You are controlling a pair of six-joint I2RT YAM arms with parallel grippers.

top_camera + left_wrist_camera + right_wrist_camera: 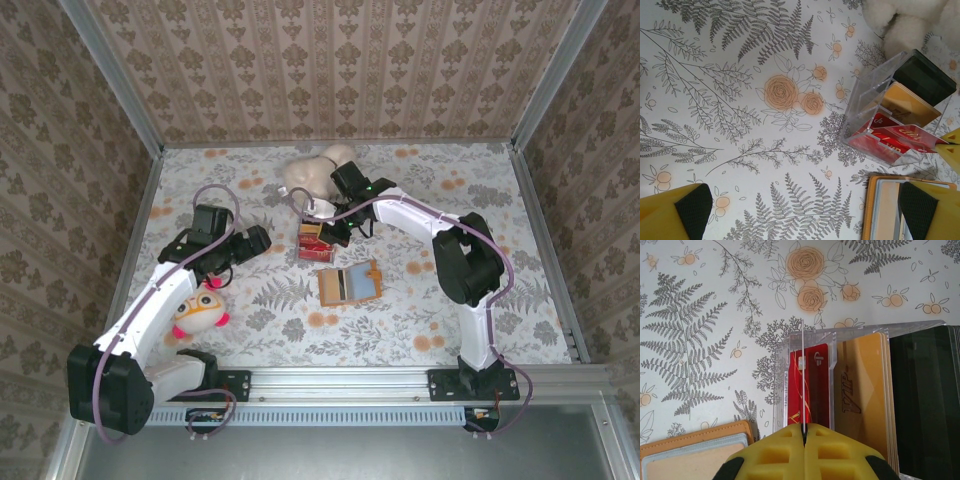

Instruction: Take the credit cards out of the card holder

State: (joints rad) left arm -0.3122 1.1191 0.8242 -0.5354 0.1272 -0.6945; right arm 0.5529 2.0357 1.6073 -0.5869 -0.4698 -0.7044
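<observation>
Covering the worktop [480, 190], a pale cloth [715, 75] printed with grey ferns and orange roses is seen. It is enclosed on three sides by walls [330, 70] papered in a beige damask pattern, with metal posts [110, 75] at the far corners. The cards [815, 385] are stood in a clear box [870, 95], with red, gold and black ones in separate compartments. "VIP" is read on a gold card [860, 390]; the pale lettering on the red ones is not made out with certainty. The holder [350, 283] is laid open on the cloth, just nearer than the box. The right pincer [803, 440] is clamped on a thin card [802, 365], seen edge-on above the red compartment. The left pincer [805, 215] is spread wide, gripping nothing, beside the holder.
</observation>
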